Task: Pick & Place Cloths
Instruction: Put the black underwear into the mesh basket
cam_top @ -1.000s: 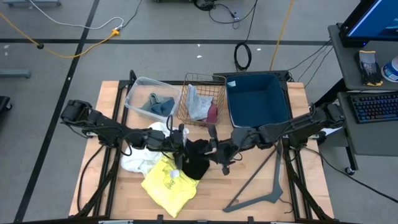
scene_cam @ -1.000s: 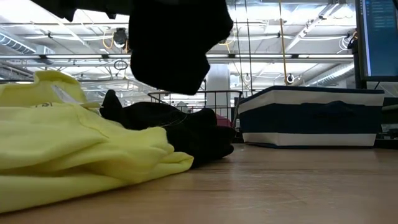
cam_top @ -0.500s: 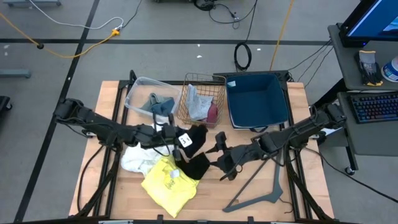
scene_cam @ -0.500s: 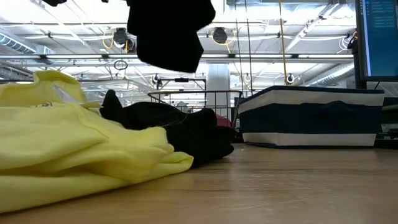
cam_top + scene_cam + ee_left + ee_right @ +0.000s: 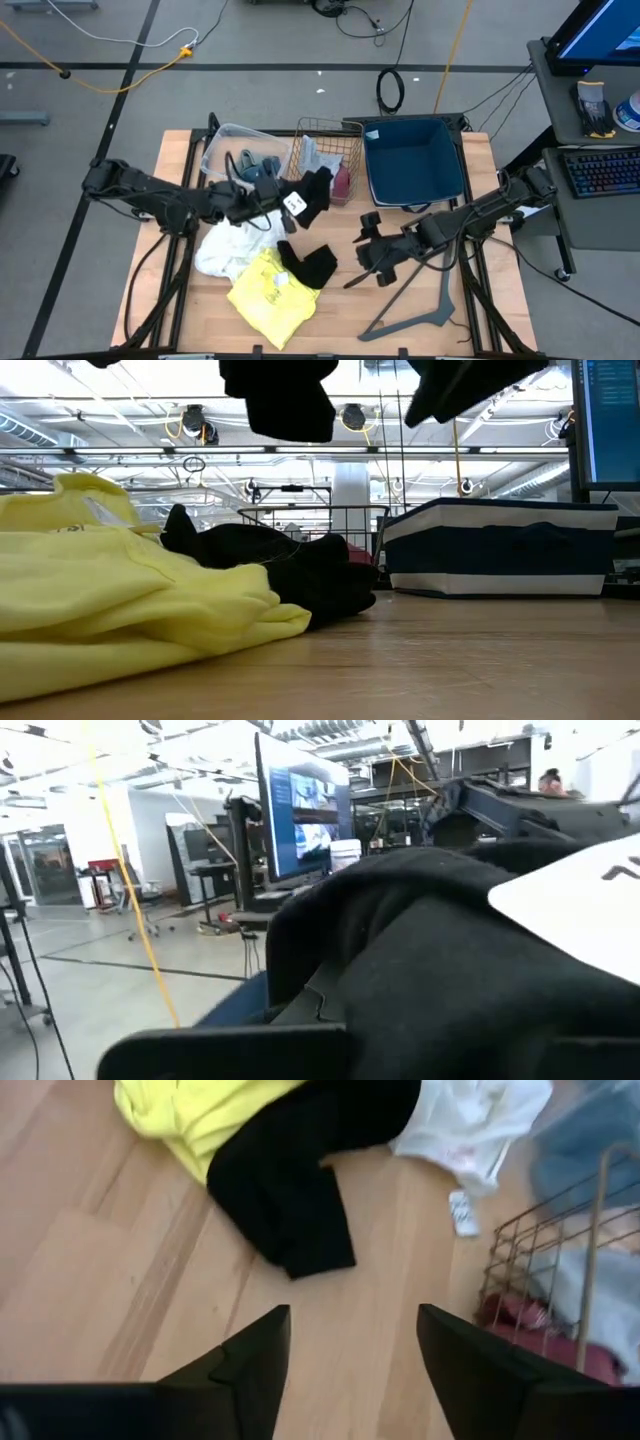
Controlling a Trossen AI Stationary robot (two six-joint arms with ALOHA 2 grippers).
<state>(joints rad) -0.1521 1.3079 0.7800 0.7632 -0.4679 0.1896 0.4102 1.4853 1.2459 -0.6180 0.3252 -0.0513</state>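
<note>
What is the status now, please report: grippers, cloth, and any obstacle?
Left gripper shut on black cloth, lifted beside wire basket. Right gripper open, empty, above table. Second black cloth on table. Nothing blocking.

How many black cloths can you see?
2. One black cloth hangs from the left gripper near the wire basket; the other black cloth lies on the table. More may be hidden.

Yellow cloth (image 5: 268, 295), black cloth (image 5: 311, 264), navy bin (image 5: 415, 160).
</note>
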